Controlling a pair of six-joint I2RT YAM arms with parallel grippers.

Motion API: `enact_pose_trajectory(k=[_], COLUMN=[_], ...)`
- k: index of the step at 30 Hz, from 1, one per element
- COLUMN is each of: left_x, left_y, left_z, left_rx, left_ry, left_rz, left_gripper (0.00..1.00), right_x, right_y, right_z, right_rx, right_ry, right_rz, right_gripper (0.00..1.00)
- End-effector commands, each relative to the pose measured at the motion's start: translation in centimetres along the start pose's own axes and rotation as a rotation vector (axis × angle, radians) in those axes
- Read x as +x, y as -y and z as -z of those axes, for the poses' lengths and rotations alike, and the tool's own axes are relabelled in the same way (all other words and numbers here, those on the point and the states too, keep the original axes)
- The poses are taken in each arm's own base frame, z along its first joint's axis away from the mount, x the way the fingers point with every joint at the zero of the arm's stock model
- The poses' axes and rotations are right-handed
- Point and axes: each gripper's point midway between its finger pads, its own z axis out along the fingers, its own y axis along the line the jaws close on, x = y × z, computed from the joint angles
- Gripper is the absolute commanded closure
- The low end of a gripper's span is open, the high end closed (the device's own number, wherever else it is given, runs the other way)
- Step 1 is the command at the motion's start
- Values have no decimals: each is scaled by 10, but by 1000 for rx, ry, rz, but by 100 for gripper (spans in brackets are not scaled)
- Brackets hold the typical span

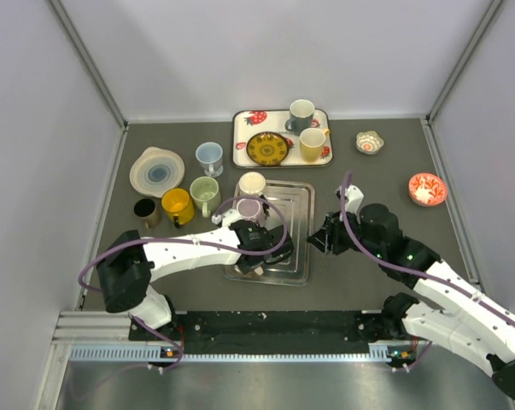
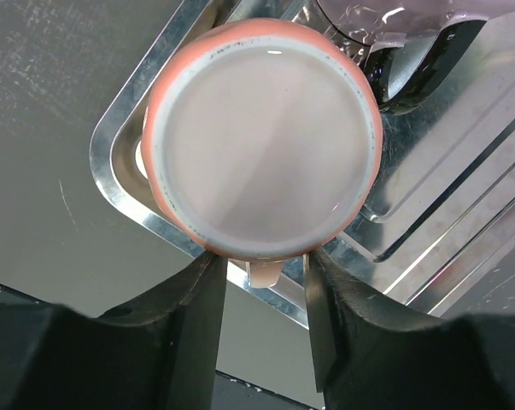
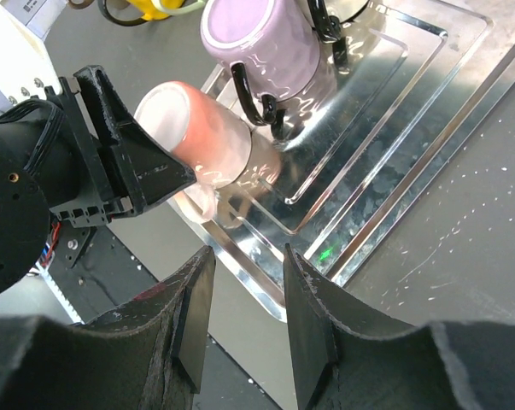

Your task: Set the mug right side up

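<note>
The mug (image 3: pixel 207 128), salmon-pink with a pale base, sits at the lower left corner of the metal tray (image 3: pixel 394 128), left of centre in the right wrist view. It is inverted. The body stands straight on the tray, with the base facing up toward the left gripper (image 2: pixel 264 278) and the mouth facing the tray. In the left wrist view the base fills the centre of the frame, and the handle projects downward between the two fingers (image 2: pixel 201 307). The jaws are drawn in around the handle. Pad contact is not directly visible, and the mug is not yet gripped. The right gripper (image 3: pixel 247 256) hovers to the right of the tray, jaws apart, nothing between them. A purple mug (image 3: pixel 261 43) stands inverted on the tray just above the pink one in that view; contact between the two cannot be confirmed. Status: the grasp is still being closed and the rotation has not begun. Outstanding: finish the grasp, rotate until the mouth faces up, seat the base on a surface, then release. Caution: the purple mug's black handle lies near the likely sweep path.
</note>
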Motion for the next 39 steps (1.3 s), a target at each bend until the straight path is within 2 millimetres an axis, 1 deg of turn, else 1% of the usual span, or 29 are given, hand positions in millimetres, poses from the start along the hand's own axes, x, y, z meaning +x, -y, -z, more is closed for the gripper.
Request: enact_pose_trajectory(k=[1, 4, 8, 12, 14, 15, 17, 19, 20, 21, 23, 24, 25, 26, 28, 32, 38, 39], left_x=[-5, -3, -2, -1, 0, 1, 1, 2, 3, 4, 7, 8, 10, 7, 10, 9, 5, 8], left_y=[-5, -7, -10, -12, -13, -12, -11, -6, -6, 1, 2, 7, 4, 5, 6, 8, 14, 15], left_z=[-6, -8, -10, -11, -12, -12, -11, -9, -8, -7, -4, -2, -2, 4, 8, 26, 60, 65], left_rx=[-15, -22, -25, -25, -24, -18, 1, 32, 48, 80, 119, 151, 162, 193, 231, 318, 444, 464], left_ry=[15, 9, 5, -1, -6, -10, -15, -24, -31, -36, -56, -60, -64, -64, -78, -72, 30, 42], left_rz=[-13, -20, -20, -21, -23, -25, -55, -70, -104, -113, -167, -170, -188, -206, -224, -264, -327, -346], left_gripper=[57, 60, 68, 82, 86, 88, 95, 100, 100, 100, 100, 100, 100, 100, 100, 100, 100, 100], right_x=[-6, -5, -4, -5, -5, -5, -5, -5, -5, -5, -6, -6, -5, -5, -5, -5, -8, -8], right_y=[-5, -5, -4, -5, -6, -6, -5, -5, -6, -5, -6, -6, -6, -5, -5, -6, -7, -8], right_z=[1, 0, -1, 0, 0, 0, 1, 1, 2, 2, 3, 4, 4, 4, 5, 5, 7, 7], right_rx=[-17, -14, -12, -15, -16, -16, -15, -14, -15, -12, -14, -14, -13, -12, -12, -13, -16, -18], right_ry=[32, 29, 22, 23, 24, 21, 22, 24, 25, 23, 26, 26, 26, 26, 28, 28, 34, 35], right_rz=[1, 1, -2, -4, -2, -4, -5, -5, -4, -5, -4, -6, -7, -9, -10, -11, -14, -13], right_gripper=[62, 62, 62, 62, 62, 62, 62, 62, 62, 62, 62, 62, 62, 62, 62, 62, 62, 62])
